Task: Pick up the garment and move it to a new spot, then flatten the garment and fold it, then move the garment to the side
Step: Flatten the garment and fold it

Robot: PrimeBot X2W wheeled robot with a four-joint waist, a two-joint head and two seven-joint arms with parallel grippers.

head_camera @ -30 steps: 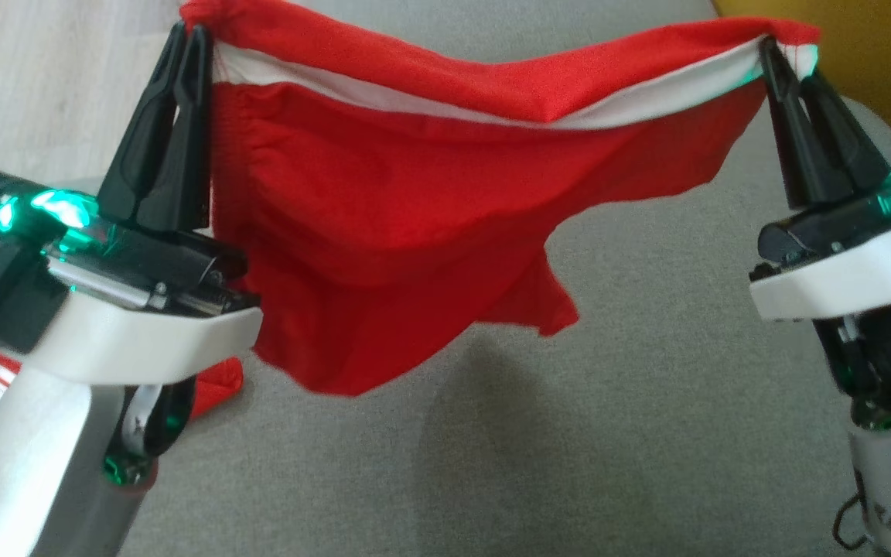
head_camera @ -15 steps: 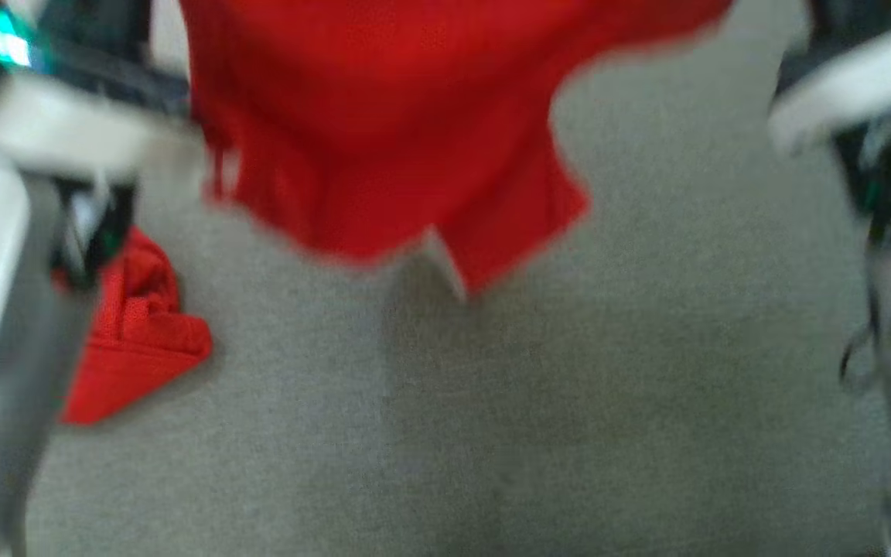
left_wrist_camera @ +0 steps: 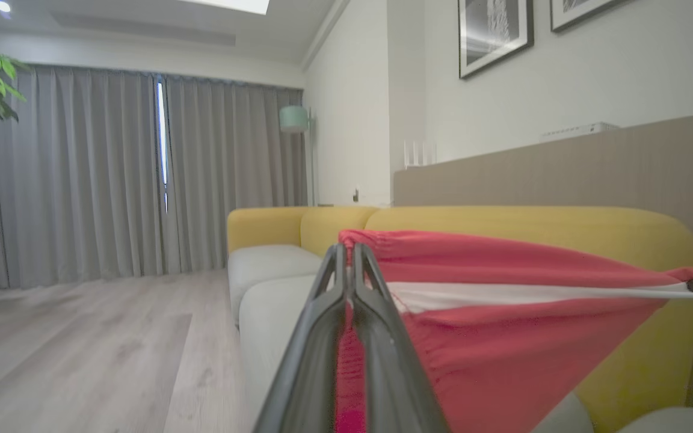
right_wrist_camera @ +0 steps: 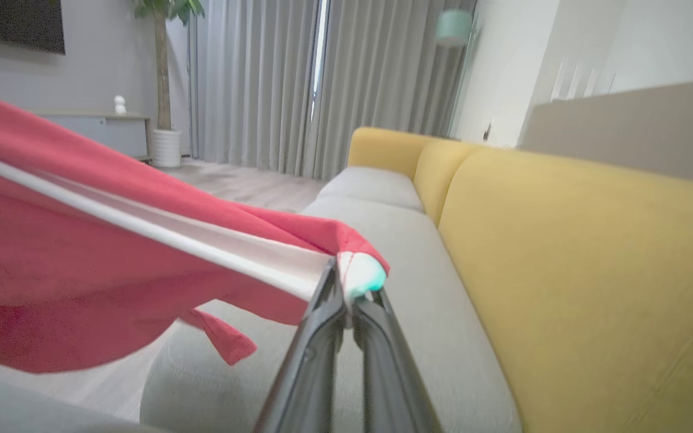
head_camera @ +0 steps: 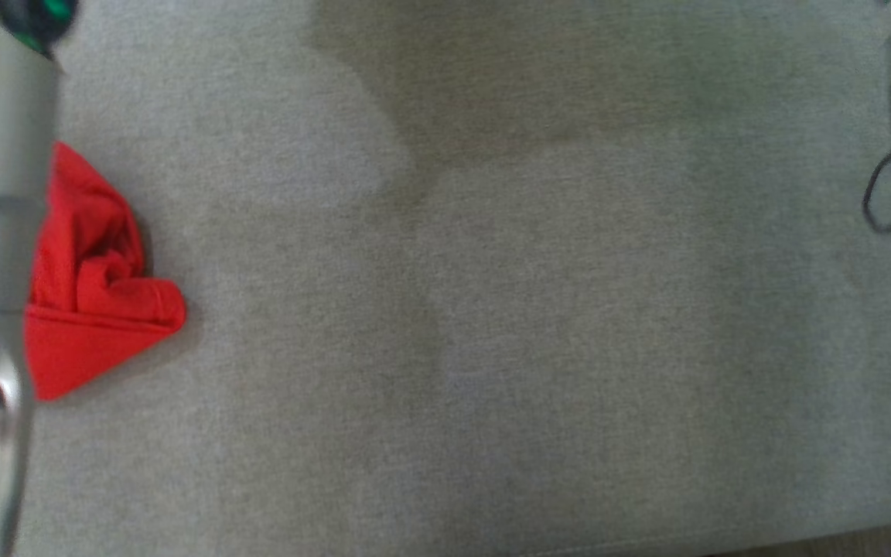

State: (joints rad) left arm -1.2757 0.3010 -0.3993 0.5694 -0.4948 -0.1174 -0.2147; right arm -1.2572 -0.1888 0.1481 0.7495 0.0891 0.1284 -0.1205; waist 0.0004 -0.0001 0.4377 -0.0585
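We grip red garment (left_wrist_camera: 503, 355) taut: left gripper (left_wrist_camera: 349, 249) clenched on waistband corner, frame centre; right gripper (right_wrist_camera: 349, 279) clenched on opposite corner.

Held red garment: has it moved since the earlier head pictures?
Yes. The garment rose up the head view, away from the small red cloth on the grey cushion.

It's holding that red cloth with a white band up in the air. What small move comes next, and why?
Probably lower both arms toward the grey fabric sofa seat. The left gripper and right gripper are each shut on an end of the red white-banded garment, stretched in mid-air; a crumpled red cloth lies at the seat's left.
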